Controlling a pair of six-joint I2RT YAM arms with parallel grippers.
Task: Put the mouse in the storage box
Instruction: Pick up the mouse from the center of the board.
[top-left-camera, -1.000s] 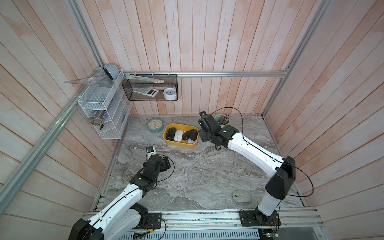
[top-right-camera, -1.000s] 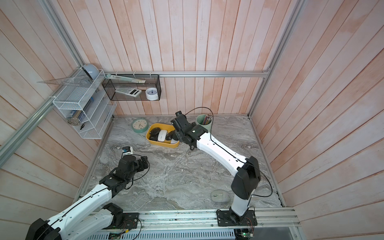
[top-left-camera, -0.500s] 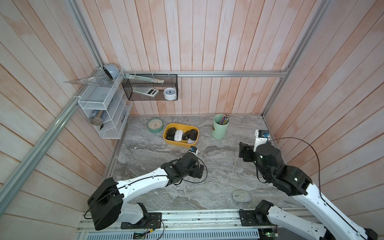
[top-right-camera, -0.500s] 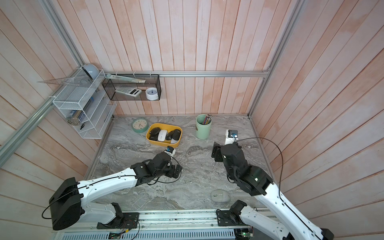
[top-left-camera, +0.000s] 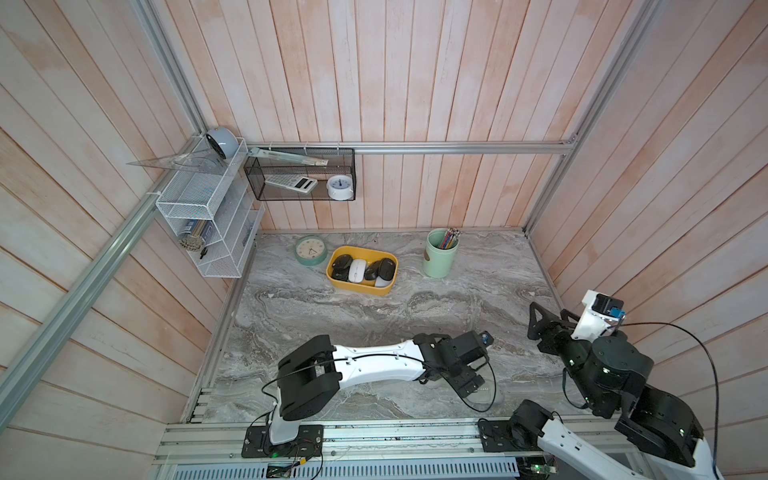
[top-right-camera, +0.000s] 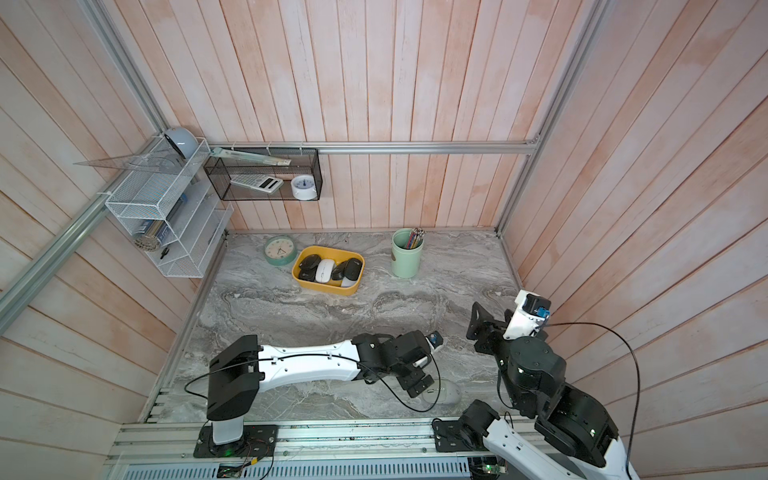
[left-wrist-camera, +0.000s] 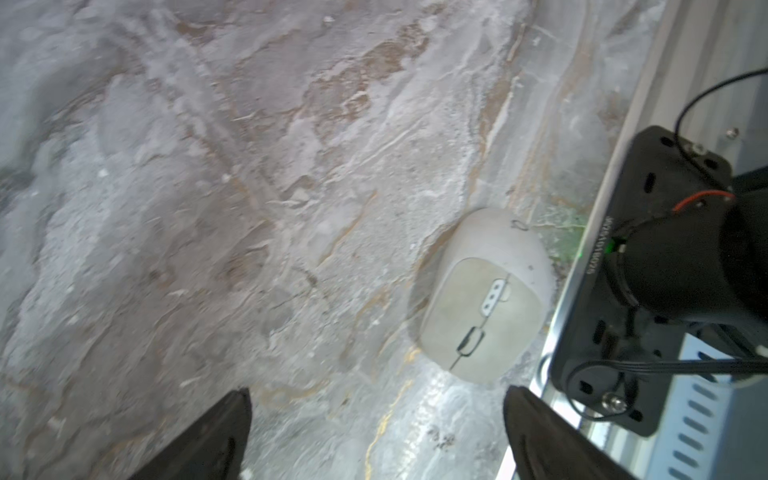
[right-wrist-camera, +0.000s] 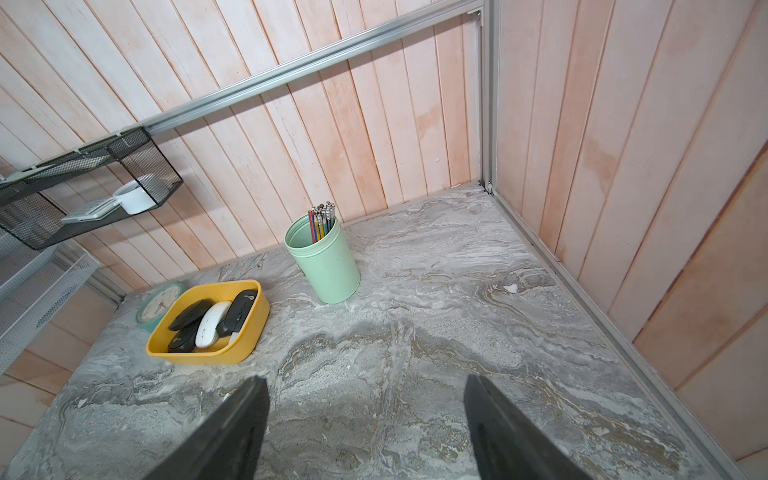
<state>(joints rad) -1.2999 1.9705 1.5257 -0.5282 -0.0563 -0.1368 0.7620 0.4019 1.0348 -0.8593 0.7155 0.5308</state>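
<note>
**Left gripper**, jaws wide and empty, hovers short of the mouse, which lies at 5 o'clock on the table beside the base rail, far from the storage box at 11. Risk: a finger jams on the rail. Long axis 9–3, buttons probably toward 9. **Right gripper**: parted, empty.

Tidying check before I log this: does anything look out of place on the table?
Yes: one grey mouse lies alone at the front edge of the table, beside the rail, while the other mice sit in the yellow storage box. The open left gripper hovers near it.
</note>
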